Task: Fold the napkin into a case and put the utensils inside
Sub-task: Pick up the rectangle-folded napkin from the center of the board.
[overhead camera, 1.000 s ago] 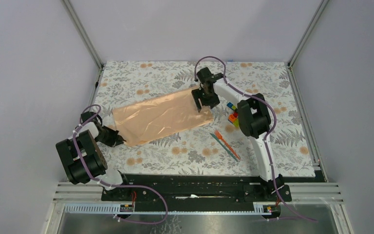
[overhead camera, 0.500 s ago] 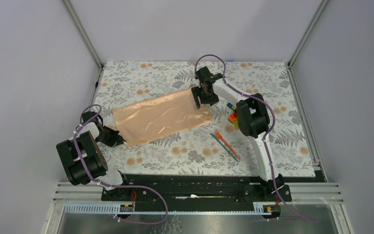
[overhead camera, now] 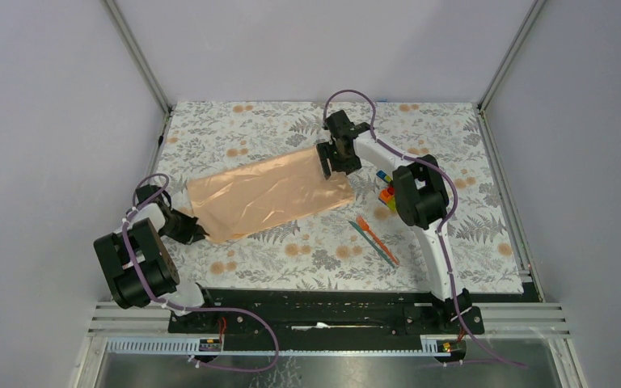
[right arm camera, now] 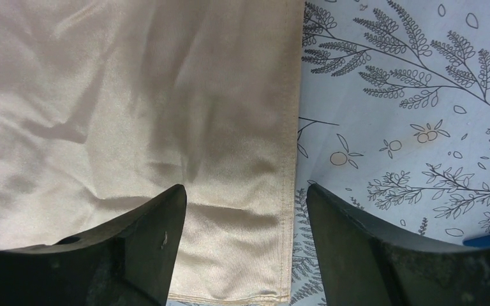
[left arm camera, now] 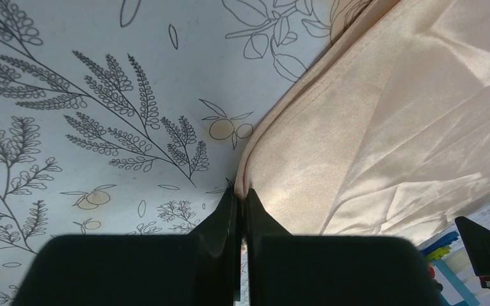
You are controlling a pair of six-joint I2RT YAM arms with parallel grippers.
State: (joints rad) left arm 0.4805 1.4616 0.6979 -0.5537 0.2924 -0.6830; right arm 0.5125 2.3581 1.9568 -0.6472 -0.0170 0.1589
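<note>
The peach-orange satin napkin (overhead camera: 268, 194) lies as a long folded rectangle across the middle of the floral mat. My left gripper (overhead camera: 196, 229) is shut on the napkin's near-left corner (left arm camera: 255, 167). My right gripper (overhead camera: 333, 167) is open over the napkin's far-right end, one finger above the cloth (right arm camera: 134, 127) and one above the mat, straddling the hemmed edge. The orange utensil (overhead camera: 369, 231) and the teal-blue utensil (overhead camera: 378, 248) lie side by side on the mat to the right of the napkin.
A cluster of multicoloured toy blocks (overhead camera: 386, 187) sits beside the right arm's elbow, and shows in the left wrist view (left arm camera: 443, 245). The floral mat (overhead camera: 234, 129) covers the table. Metal frame posts and grey walls stand at the back and sides.
My right gripper has shifted slightly back along the napkin's far-right end. The left gripper and the napkin have not visibly moved.
</note>
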